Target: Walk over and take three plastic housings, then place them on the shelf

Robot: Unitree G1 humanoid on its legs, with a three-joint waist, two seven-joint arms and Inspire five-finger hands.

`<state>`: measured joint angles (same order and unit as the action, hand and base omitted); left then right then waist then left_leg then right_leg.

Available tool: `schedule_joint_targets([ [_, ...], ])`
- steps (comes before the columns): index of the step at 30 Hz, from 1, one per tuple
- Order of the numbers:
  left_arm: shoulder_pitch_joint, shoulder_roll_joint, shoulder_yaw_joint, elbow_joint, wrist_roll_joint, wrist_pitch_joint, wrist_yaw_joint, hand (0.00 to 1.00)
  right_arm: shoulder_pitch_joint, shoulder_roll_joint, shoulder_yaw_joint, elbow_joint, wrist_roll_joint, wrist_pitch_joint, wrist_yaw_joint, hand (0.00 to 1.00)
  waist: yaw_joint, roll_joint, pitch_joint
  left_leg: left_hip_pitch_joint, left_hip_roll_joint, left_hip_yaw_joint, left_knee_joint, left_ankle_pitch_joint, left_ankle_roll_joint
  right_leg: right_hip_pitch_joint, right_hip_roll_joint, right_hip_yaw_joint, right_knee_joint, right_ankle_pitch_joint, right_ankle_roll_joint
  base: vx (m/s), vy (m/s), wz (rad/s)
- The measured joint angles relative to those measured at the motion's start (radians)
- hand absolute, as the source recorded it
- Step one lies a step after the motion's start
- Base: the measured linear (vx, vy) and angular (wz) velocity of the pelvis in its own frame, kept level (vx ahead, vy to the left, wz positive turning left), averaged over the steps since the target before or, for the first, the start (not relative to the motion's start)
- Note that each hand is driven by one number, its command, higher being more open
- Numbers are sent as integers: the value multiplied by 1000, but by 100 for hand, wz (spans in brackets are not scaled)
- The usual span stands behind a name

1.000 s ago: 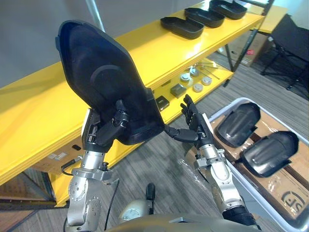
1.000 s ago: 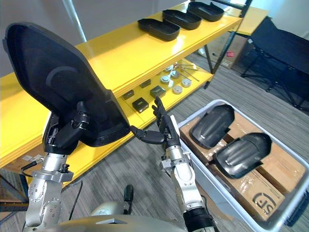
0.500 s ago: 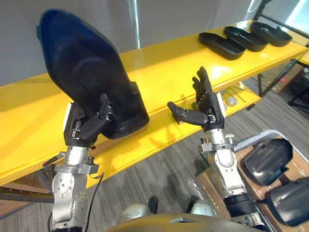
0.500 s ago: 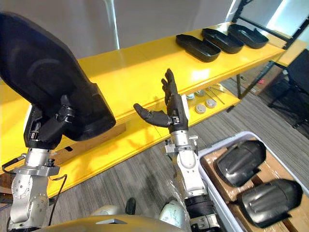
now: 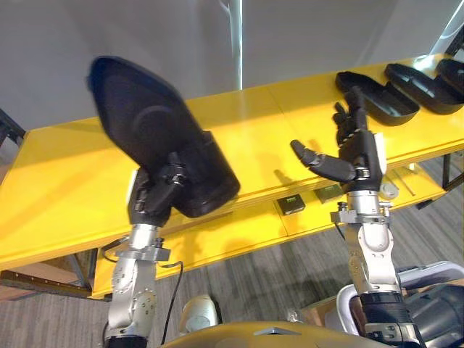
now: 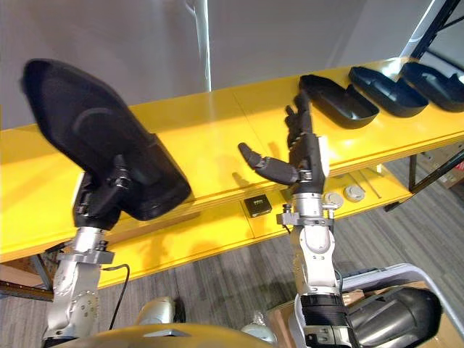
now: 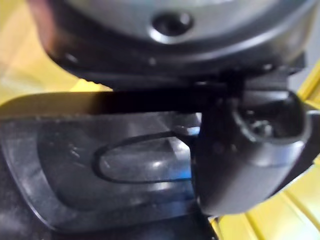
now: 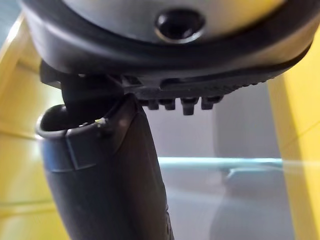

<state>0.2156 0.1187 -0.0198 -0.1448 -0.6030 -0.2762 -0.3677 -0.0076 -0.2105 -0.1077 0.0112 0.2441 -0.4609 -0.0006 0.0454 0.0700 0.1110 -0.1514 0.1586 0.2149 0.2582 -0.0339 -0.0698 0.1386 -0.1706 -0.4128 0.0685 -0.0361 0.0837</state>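
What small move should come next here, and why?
Probably lower the left hand to set its housing on the bare yellow shelf: the housing is held tilted above it, other housings lie farther right, and the right hand is open.

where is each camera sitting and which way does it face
Left eye view: on the head, looking down at the yellow shelf; both arms show, left hand curled on a black housing, right hand open.
Right eye view: beside it; shares that scene.
Left wrist view: on that wrist, along its hand onto the housing.
Right wrist view: on that wrist, past its hand at the shelf.
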Motion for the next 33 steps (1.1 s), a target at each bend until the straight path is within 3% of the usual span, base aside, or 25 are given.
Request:
schedule_joint_targets([
  [1,-14,5,-4,-1,24,2,-14,0,27,19,-8,-4,1,0,-15,100,-4,-18,-3,46,-31,21,-67,20,15,2,-27,6,3,15,23,205,189,-14],
  [2,-37,24,-2,-2,26,2,-23,0,41,37,-7,-7,0,0,-19,100,-19,-39,-7,78,-61,39,-120,34,28,3,-54,6,5,15,24,174,172,-14],
  [4,-85,58,3,-2,33,20,-28,0,56,63,-8,-23,11,0,-16,100,-31,-49,-7,99,-85,60,-145,39,38,0,-77,7,12,16,27,130,133,-14],
  [9,-198,122,-11,-5,106,96,-11,0,130,83,-8,-130,17,22,4,100,-61,-52,-8,126,-104,92,-201,43,46,-25,-88,37,13,24,39,43,57,-18],
  [13,-295,148,-88,18,181,199,49,0,162,98,-17,-147,95,44,23,100,-109,-55,-17,128,-105,128,-240,62,46,-56,-86,68,6,30,47,-10,5,-29],
  [15,-408,187,-153,110,216,265,89,0,170,98,-13,-147,124,49,39,100,-133,-54,-20,146,-110,155,-275,79,45,-68,-83,102,-4,35,54,-37,24,-36],
  [19,-548,193,-169,273,206,346,183,0,191,98,3,-154,124,49,81,100,-174,-52,-26,174,-113,193,-329,103,44,-82,-76,132,-19,40,62,-55,25,-32],
  [22,-657,194,-158,392,202,348,278,0,202,96,13,-155,130,63,112,100,-192,-51,-27,170,-108,204,-347,120,43,-99,-69,147,-20,40,62,-69,-3,-14],
  [26,-684,193,-124,458,156,347,405,0,225,95,53,-156,171,95,193,100,-214,-44,-33,160,-99,210,-348,134,41,-113,-58,152,-21,40,61,-54,-6,-6],
  [33,-790,174,-96,589,100,357,572,0,235,89,128,-155,173,128,227,100,-213,-42,-35,119,-80,201,-348,166,39,-153,-40,155,-21,52,45,-48,1,2],
])
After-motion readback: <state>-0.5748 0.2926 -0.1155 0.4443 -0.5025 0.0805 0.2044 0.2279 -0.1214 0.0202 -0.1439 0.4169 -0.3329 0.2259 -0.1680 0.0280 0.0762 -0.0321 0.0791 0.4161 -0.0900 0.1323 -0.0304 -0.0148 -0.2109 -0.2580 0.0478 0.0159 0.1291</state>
